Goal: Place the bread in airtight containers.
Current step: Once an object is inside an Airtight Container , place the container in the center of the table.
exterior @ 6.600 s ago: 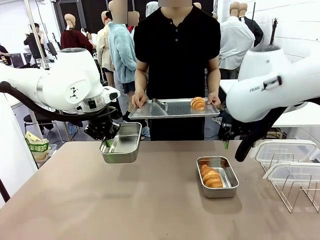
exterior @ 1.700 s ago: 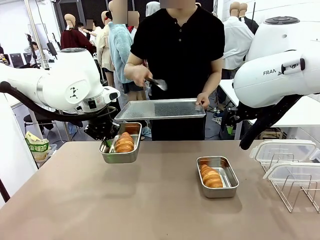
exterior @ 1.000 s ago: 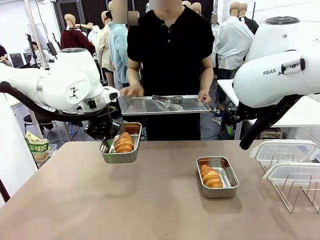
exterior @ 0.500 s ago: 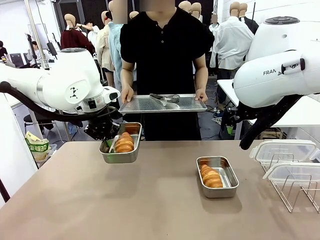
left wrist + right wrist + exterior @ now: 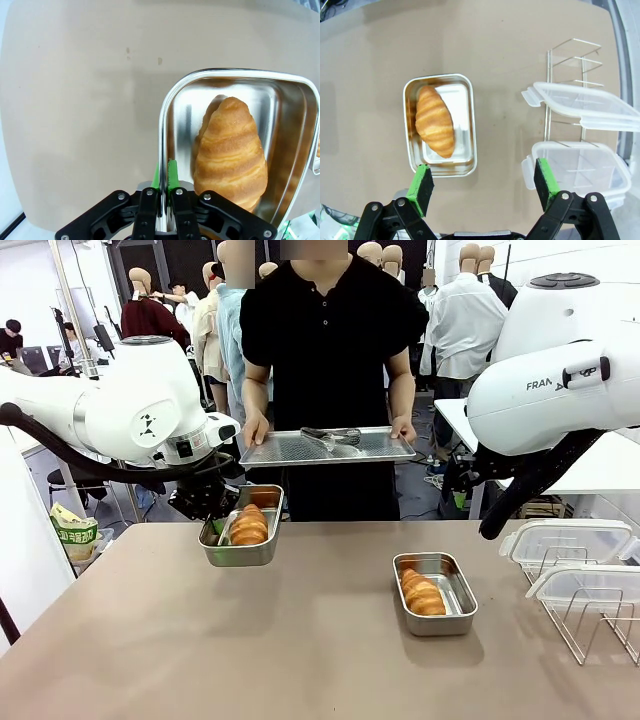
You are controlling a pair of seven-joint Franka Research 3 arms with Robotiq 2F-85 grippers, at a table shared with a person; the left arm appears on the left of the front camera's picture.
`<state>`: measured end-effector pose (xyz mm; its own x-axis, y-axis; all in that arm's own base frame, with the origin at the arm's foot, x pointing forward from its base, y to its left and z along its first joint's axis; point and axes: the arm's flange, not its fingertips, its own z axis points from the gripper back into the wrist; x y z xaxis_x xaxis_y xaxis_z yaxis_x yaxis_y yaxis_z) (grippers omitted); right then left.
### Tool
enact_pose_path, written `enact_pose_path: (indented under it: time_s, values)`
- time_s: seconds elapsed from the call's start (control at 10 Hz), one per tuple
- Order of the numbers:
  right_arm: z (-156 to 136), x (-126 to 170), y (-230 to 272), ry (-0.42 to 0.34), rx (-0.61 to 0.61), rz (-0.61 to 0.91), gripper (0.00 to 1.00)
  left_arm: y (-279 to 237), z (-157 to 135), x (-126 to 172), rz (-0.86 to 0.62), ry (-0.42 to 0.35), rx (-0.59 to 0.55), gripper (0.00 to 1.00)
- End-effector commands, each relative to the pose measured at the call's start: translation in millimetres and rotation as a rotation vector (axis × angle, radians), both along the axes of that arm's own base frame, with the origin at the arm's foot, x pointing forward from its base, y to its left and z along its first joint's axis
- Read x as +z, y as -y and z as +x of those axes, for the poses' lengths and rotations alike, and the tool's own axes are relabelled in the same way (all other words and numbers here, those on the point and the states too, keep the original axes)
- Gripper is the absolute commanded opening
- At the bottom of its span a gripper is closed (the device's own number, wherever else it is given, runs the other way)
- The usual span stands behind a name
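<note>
My left gripper is shut on the rim of a steel container, held above the table at the left. A golden croissant lies inside it. In the left wrist view the green pads pinch the container's wall beside the croissant. A second container rests on the table right of centre with another croissant in it. My right gripper hangs open high above that container and its croissant.
A person stands at the far side holding a perforated tray with tongs on it. Two translucent lids sit on a wire rack at the right; the same lids appear in the right wrist view.
The person holds the tray level with both hands. My right arm has risen slightly, and the croissant from the tray is now in the container my left gripper holds; my left arm, the containers and the other croissant have stayed put.
</note>
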<state>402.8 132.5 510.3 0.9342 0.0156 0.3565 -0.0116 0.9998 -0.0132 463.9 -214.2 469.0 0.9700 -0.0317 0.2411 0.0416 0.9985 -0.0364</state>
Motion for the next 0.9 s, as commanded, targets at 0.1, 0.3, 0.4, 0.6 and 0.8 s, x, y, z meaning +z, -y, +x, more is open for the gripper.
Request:
enact_pose_path:
  time_s: [0.1,0.3,0.4,0.6,0.8]
  values:
    - [0,0,-1,0.005,-0.011,0.000,1.00,-1,-1,3,-0.002,0.007,0.005,0.00]
    - [0,0,-1,0.005,-0.011,0.000,1.00,-1,1,-9,-0.002,-0.013,0.041,0.00]
    - [0,0,-1,0.005,-0.011,0.000,1.00,0,2,-23,0.000,-0.047,0.059,0.00]
    - [0,0,-1,0.005,-0.011,0.000,1.00,-1,4,-56,-0.002,-0.055,0.087,0.00]
    - [0,0,-1,0.005,-0.011,0.000,1.00,-1,3,-90,0.017,-0.086,0.069,0.00]
